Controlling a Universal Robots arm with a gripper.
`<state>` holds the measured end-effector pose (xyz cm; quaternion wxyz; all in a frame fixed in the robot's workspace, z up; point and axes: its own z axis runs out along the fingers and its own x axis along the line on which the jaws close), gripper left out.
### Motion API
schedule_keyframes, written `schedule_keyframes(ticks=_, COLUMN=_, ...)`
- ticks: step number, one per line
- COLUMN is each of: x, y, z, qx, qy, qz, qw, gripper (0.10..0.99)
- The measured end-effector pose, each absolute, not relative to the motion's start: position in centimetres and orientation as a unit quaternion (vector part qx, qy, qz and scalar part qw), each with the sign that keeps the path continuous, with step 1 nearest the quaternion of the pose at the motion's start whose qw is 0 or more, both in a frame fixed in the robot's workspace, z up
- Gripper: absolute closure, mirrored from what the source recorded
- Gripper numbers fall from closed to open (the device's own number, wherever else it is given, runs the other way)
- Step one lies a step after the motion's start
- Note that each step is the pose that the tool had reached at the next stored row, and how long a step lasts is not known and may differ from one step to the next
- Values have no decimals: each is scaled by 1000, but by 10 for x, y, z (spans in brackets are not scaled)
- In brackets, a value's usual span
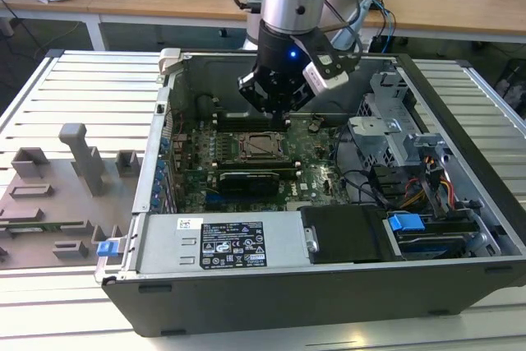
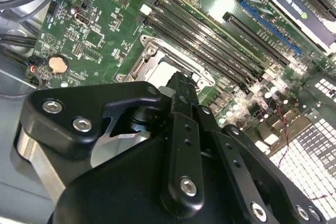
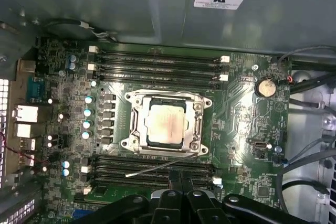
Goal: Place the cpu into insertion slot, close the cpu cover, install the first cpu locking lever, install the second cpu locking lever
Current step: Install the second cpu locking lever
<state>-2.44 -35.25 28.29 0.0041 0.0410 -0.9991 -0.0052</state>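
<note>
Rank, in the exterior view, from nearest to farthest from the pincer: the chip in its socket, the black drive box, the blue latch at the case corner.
1. The chip, right below the pincer.
2. The black drive box, toward the front.
3. The blue latch, at the front corner on the exterior view's left.

Slatted metal table [image 1: 74,80] bearing open computer case [image 1: 329,277], grey fixture tray [image 1: 49,203].

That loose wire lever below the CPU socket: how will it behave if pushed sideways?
Probably springy, not floppy: the locking lever is a thin bare metal rod, lying at a slant across the memory slots. Likely slippery, since it looks smooth and shiny, so a push could slide off. It seems anchored at the socket frame, so expect it to swing, not shift.
</note>
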Motion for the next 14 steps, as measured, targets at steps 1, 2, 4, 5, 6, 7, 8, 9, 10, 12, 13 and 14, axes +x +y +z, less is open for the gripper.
schedule_keyframes(ticks=1, x=-24, y=-353, z=280, qx=41, qy=-999, qz=-5, qw=4, gripper=980)
schedule_keyframes(ticks=2, x=-24, y=-354, z=278, qx=41, qy=-999, qz=-6, qw=4, gripper=980)
schedule_keyframes(ticks=4, x=-25, y=-356, z=269, qx=41, qy=-999, qz=-8, qw=4, gripper=980)
schedule_keyframes(ticks=5, x=-26, y=-357, z=265, qx=41, qy=-999, qz=-8, qw=4, gripper=980)
schedule_keyframes(ticks=6, x=-28, y=-358, z=261, qx=41, qy=-999, qz=-9, qw=4, gripper=980)
schedule_keyframes(ticks=7, x=-29, y=-359, z=259, qx=41, qy=-999, qz=-9, qw=4, gripper=980)
schedule_keyframes(ticks=8, x=-33, y=-360, z=256, qx=41, qy=-999, qz=-10, qw=4, gripper=980)
schedule_keyframes(ticks=9, x=-34, y=-361, z=255, qx=41, qy=-999, qz=-12, qw=4, gripper=980)
schedule_keyframes(ticks=10, x=-35, y=-361, z=255, qx=41, qy=-999, qz=-13, qw=4, gripper=980)
schedule_keyframes(ticks=12, x=-39, y=-363, z=253, qx=41, qy=-999, qz=-18, qw=4, gripper=980)
schedule_keyframes(ticks=13, x=-40, y=-364, z=252, qx=41, qy=-999, qz=-21, qw=4, gripper=980)
schedule_keyframes(ticks=14, x=-42, y=-365, z=251, qx=41, qy=-999, qz=-26, qw=3, gripper=980)
